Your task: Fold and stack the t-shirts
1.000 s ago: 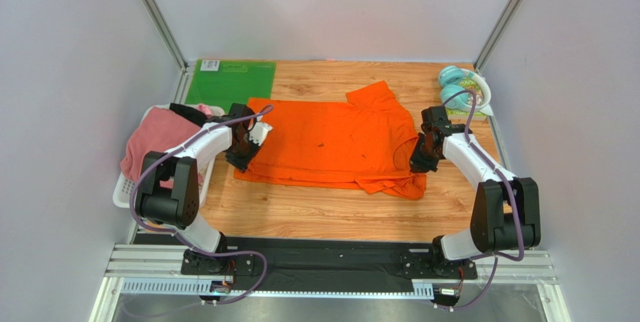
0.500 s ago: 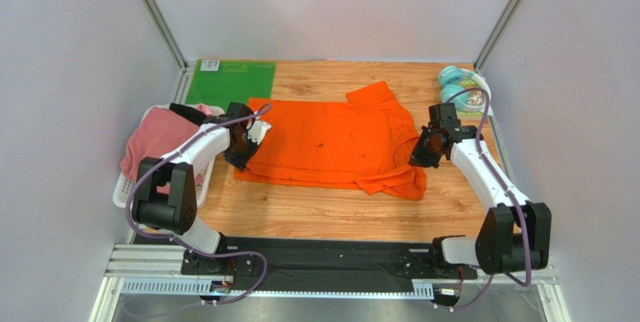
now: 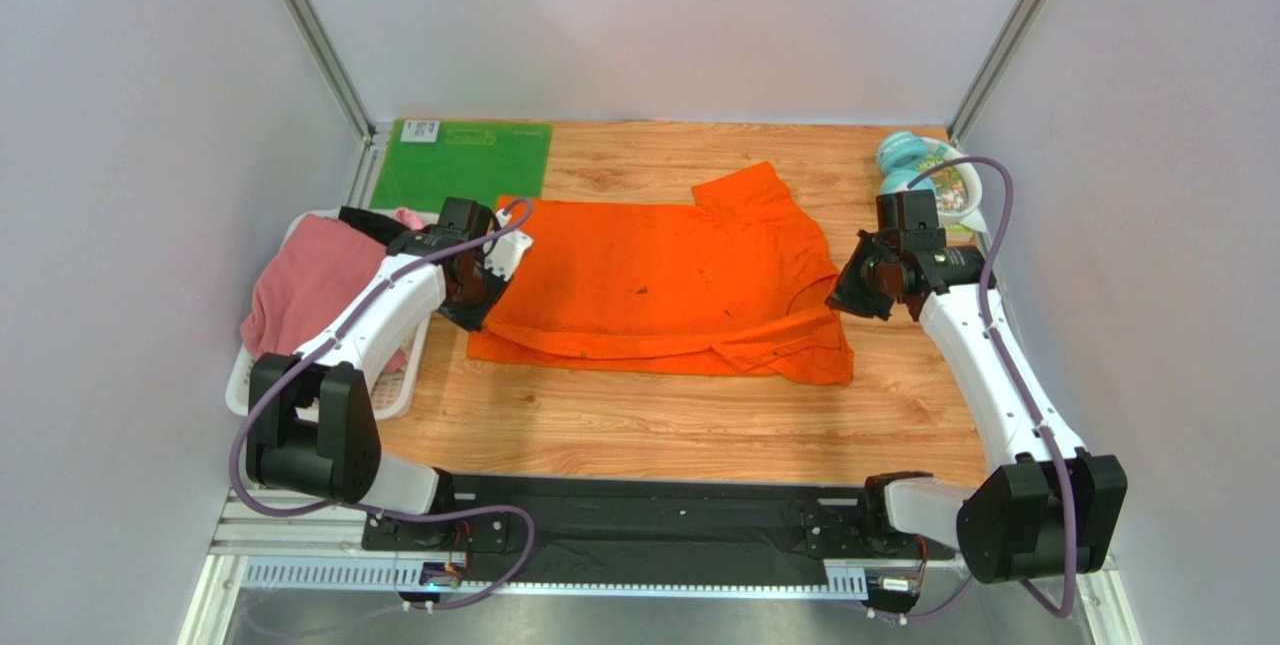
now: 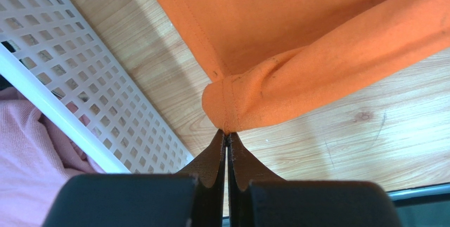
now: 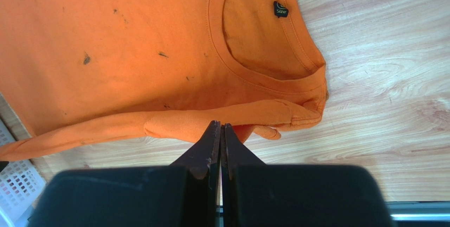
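I've lifted the left hand [image 4: 227, 134] and right hand [image 5: 221, 127], both clamped on the orange t-shirt's [image 3: 661, 285] near edge, starting the fold.

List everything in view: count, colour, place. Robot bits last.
orange t-shirt: 1, orange, spread mid-table
pink t-shirt: 1, dusty pink, heaped in the basket
black t-shirt: 1, black, far end of the basket, mostly hidden
basket: 1, white lattice, left table edge
mat: 1, green, flat, far left corner
ring-shaped item: 1, white, far right corner
teal items: 2, teal, at the white ring; kind unclear
table: 1, light wood
left arm, right arm: 2, white and black, bases at near edge
left hand: 1, black, shut on shirt corner beside basket
right hand: 1, black, shut on shirt edge near collar
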Robot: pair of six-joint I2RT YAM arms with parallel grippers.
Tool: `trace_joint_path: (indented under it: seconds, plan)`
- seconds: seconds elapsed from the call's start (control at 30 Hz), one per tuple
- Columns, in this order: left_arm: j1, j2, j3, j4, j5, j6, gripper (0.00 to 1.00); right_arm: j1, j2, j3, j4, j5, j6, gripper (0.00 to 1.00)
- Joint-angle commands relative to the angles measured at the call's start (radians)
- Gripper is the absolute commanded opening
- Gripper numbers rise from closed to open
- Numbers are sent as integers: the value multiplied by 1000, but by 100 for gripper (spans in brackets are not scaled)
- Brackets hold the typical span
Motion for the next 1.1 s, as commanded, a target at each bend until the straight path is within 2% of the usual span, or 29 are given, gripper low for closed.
trace_joint_path:
  seconds: [0.0, 0.5, 1.07]
  plan:
    - [4, -36, -1, -4, -25, 8, 0, -9, -17, 57, -18, 40, 7, 0]
    - [6, -58, 26, -1, -73, 25, 0, -17, -15, 116, -41, 41, 3, 0]
    - [7, 105, 164, 26, -117, 39, 0, -23, 98, 178, -14, 51, -6, 0]
